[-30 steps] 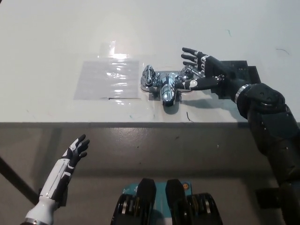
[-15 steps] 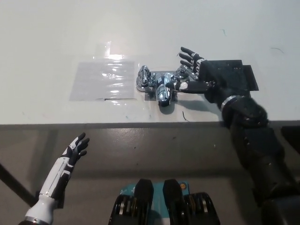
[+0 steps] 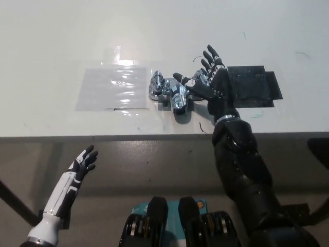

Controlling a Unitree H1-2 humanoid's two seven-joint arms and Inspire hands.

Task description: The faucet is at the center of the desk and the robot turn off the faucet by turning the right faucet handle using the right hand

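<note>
The black right hand (image 3: 208,82) is seen spread wide over the right end of the faucet (image 3: 174,92), with its fingers (image 3: 212,55) fanned apart and pointed away from the robot toward the far side of the desk (image 3: 61,36), while the thumb is stretched toward picture left across the chrome body. The right faucet handle (image 3: 197,80) is largely covered by the palm; only a small bright part of it can be made out beside the hand, and it cannot be told whether the handle is actually gripped or merely touched. The forearm is held nearly upright in the picture, rising from the bottom right, crossing the near edge of the desk and meeting the hand just right of the faucet. The faucet itself is placed near the middle of the white desk, close to the near edge, with its spout directed toward the robot and its left handle (image 3: 156,85) left uncovered. A black flat mat (image 3: 254,82) is laid on the desk just right of the hand, and a clear plastic sheet (image 3: 113,87) is taped down just left of the faucet. The white left hand (image 3: 84,162) is held low at the picture's lower left, below the desk edge and well apart from the faucet, with its fingers apart and nothing held in it.
</note>
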